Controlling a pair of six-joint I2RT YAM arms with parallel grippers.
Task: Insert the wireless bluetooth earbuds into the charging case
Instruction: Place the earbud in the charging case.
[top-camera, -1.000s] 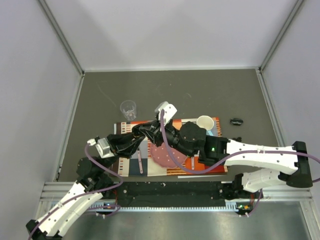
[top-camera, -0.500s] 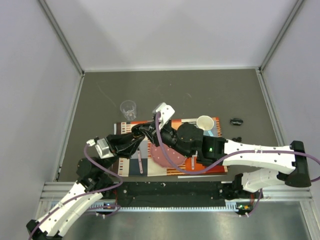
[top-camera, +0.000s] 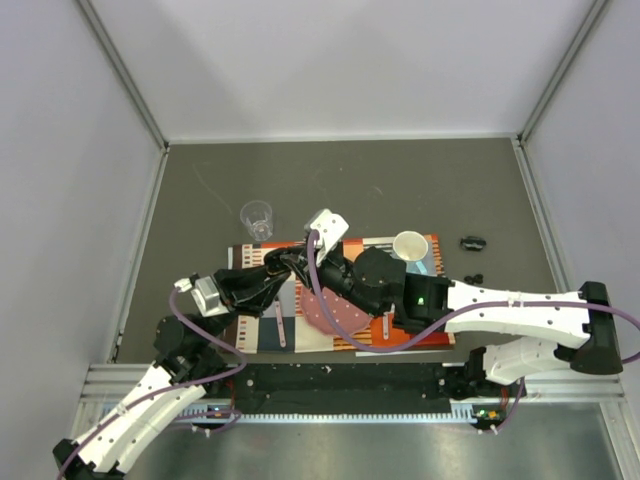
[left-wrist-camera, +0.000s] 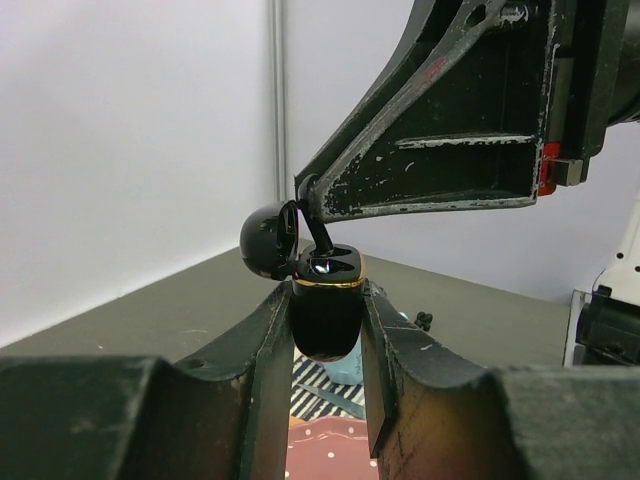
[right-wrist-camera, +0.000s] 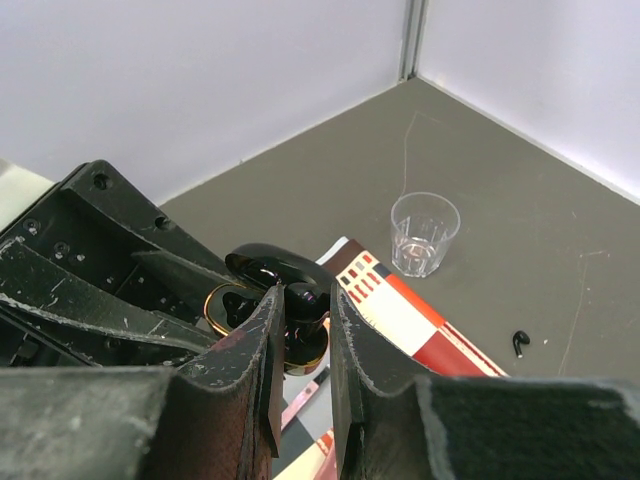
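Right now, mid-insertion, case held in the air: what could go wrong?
1. The right gripper pinches the earbud at its very tip; a skewed push could flick it out.
2. The left gripper holds the charging case aloft by its lower body; pressing down may tilt it.
3. The open lid sits beside the right gripper; a bump could shut it.

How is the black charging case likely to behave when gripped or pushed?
The charging case looks glossy and rounded, so it may slip between the left fingers. Its open lid probably swings if bumped.
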